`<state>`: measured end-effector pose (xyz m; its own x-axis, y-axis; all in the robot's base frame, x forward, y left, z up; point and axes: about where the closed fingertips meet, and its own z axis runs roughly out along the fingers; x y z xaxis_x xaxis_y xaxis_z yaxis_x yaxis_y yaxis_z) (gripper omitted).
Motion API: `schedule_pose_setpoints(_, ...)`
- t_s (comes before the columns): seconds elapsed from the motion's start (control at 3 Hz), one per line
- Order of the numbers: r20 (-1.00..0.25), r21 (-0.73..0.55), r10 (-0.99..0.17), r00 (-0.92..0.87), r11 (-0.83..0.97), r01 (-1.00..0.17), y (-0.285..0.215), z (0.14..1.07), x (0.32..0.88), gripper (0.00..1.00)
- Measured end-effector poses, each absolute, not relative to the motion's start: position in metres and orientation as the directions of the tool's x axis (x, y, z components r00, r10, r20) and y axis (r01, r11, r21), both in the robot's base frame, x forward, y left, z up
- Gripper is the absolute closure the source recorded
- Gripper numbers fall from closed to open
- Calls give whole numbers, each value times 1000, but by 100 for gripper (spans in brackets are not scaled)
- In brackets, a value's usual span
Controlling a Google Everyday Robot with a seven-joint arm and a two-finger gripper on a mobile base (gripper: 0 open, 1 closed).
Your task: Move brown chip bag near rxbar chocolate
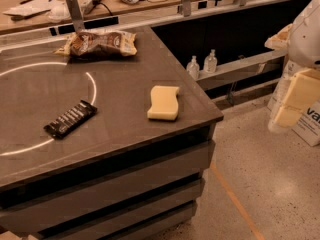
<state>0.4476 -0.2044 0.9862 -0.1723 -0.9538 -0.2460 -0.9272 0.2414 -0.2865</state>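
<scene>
Brown and crinkly, the brown chip bag (pixel 100 44) lies flat at the far edge of the dark table (pixel 125 134). The rxbar chocolate (pixel 70 119) lies near the front on the left, well apart from the bag. So the bag has a long way to go, and I think the job has not started. Only bare table top lies between the two, so nothing blocks the way. A yellow sponge (pixel 163 102) lies off to the right, near the table's corner. It should not get bumped if the bag goes straight to the bar.

The gripper (pixel 295 104) hangs far to the right, out past the table and over the floor. It is open. It is not near the bag or the bar. It has to reach to the back of the table first.

The bag is the biggest thing on the table. It is dark brown in the middle with pale yellow ends. It looks puffy and wrinkled, so it may squash or slip when pinched.
</scene>
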Motion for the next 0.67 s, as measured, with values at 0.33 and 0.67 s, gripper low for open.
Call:
schedule_pose_setpoints(0.33,-369,-315,-920,-135,260,-913,-178,993,474,0)
schedule_pose_setpoints(0.67,-513,-319,-855,-81,277,-906,-139,997,510,0)
